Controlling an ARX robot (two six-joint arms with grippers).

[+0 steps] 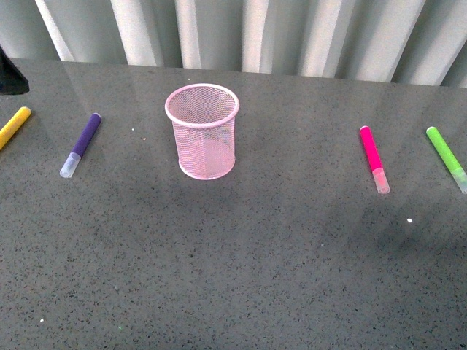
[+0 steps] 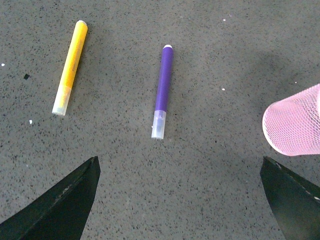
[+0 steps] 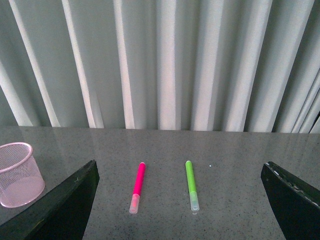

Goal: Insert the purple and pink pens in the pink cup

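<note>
- Surface: a dark grey table (image 1: pixel 255 270) with fine pale speckles and a dull sheen. It runs back to a backdrop (image 1: pixel 292 33) of pale vertical pleats.
- Container: the pink cup (image 1: pixel 208 149) stands upright left of centre in the front view. It is a light pink wire-mesh cylinder with a solid rolled rim, and it narrows slightly toward the base. Both task pens lie outside it, flat on the table.
- Purple pen (image 1: pixel 82 143): left of the cup and apart from it, a dark purple barrel with its clear whitish cap at the near end.
- Pink pen (image 1: pixel 373 157): well to the right of the cup, a magenta barrel with its pale cap at the near end.
- Other markers: a yellow marker (image 1: pixel 13 125) lies beyond the purple pen at the left edge. A lime-green marker (image 1: pixel 445 154) lies beyond the pink pen at the right edge.
- Left gripper (image 2: pixel 179 165): the dark fingers (image 2: pixel 65 210) are spread wide above the purple pen and grip nothing.
- Right gripper (image 3: pixel 180 167): the fingers (image 3: pixel 295 200) are likewise spread wide and empty, facing the pink pen and the green marker.
</note>
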